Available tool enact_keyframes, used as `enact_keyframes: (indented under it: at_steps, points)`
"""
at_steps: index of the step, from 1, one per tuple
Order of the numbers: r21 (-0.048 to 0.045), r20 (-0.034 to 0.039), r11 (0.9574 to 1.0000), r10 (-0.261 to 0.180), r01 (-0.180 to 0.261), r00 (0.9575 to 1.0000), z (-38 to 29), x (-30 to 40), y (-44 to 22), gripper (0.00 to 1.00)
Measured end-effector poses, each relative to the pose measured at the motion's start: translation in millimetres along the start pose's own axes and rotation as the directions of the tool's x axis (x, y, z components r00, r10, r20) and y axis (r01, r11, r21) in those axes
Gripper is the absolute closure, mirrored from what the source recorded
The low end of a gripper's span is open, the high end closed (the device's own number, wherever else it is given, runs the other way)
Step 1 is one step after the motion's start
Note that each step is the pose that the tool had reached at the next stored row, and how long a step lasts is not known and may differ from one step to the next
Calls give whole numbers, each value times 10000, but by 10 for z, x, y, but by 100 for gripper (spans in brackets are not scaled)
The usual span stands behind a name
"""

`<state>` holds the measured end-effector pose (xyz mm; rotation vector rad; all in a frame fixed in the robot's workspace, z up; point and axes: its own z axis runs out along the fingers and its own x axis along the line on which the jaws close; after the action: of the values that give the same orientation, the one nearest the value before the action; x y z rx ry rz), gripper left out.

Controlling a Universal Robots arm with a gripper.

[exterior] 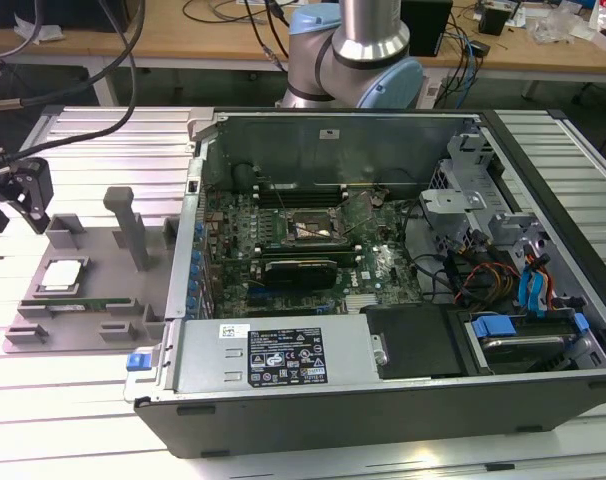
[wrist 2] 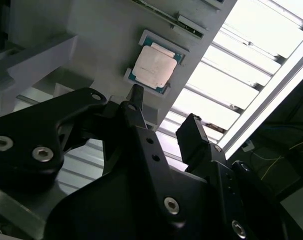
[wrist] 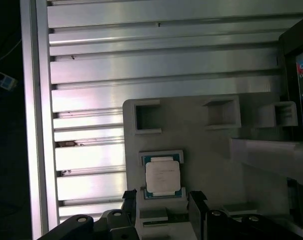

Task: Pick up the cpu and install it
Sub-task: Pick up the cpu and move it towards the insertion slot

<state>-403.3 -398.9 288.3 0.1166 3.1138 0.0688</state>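
the cpu — square, silvery top — lies flat in its grey tray recess.

cpu: top seen as smooth, shiny metal | tray: matt grey plastic | table: ribbed, glossy metal | gripper: matt black

Power-supply label: print illegible.
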Motion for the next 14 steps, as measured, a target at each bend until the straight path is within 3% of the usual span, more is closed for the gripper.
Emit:
enact_keyframes:
  at_steps: [14]
  points:
    - [-1, 0, 10000, 0, 0, 10000, 119, 3, -5, 46]
